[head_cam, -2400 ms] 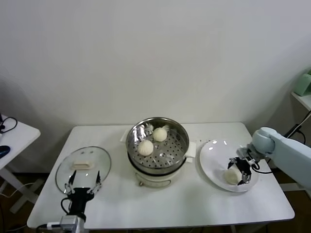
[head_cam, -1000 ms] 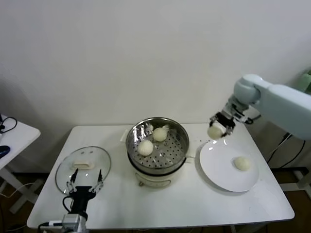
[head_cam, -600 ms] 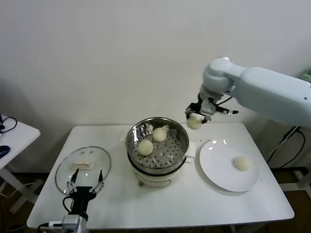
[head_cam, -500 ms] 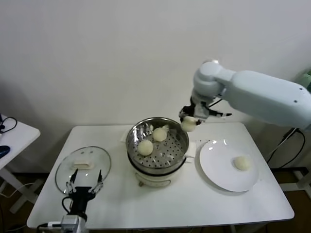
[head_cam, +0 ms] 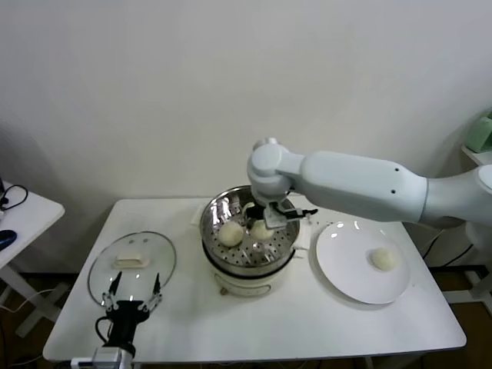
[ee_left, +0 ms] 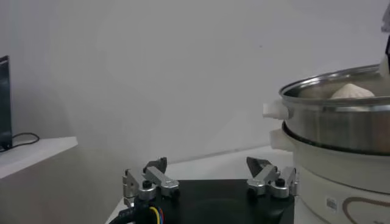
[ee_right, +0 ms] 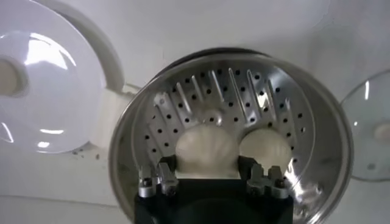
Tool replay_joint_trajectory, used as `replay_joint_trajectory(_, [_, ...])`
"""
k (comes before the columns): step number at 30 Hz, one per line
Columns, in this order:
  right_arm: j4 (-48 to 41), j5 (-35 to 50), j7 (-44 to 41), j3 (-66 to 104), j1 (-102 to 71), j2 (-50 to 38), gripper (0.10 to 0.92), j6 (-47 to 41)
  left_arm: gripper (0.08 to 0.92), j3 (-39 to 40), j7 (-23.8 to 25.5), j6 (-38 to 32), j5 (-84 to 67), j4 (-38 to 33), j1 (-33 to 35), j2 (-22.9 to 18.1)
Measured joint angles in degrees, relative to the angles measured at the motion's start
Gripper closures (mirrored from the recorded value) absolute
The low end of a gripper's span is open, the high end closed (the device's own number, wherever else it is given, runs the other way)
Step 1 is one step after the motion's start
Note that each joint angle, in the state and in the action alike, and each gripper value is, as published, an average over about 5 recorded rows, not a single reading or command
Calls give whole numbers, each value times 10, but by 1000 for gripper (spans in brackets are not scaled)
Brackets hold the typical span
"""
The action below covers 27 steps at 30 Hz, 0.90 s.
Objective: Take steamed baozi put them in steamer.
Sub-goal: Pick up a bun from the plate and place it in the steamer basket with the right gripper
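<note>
My right gripper [head_cam: 265, 221] hangs low inside the steamer [head_cam: 250, 255], shut on a cream-white baozi [head_cam: 262, 230]. The right wrist view shows that baozi [ee_right: 206, 149] pinched between the fingers just over the perforated bottom of the steamer [ee_right: 231, 91]. A second baozi [ee_right: 265, 149] lies right beside it, seen in the head view as the baozi [head_cam: 230, 233] left of the gripper. A further baozi [head_cam: 382, 258] rests on the white plate [head_cam: 350, 280]. My left gripper [head_cam: 132, 296] is parked open at the table's front left, beside the steamer [ee_left: 341, 122].
A glass lid [head_cam: 131, 265] with a white handle lies flat at the table's left, just beyond my left gripper [ee_left: 207, 167]. The steamer sits on a white pot base [head_cam: 246, 283] at mid-table. My right arm stretches across above the plate. A side table [head_cam: 19, 211] stands far left.
My right arm carried a baozi from above the plate leftward over the steamer and lowered it into the basket. One baozi stays on the plate. The left arm has not moved.
</note>
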Motion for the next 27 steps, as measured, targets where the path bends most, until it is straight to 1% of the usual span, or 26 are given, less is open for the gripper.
replay_joint_trajectory(9, [7, -6, 3, -15, -18, 19, 369, 9, 177, 2, 0, 0, -1, 1, 2, 1])
replay_joint_trajectory(27, [9, -5, 4, -27, -30, 18, 371, 16, 177, 4, -2, 0, -2, 8, 1, 2])
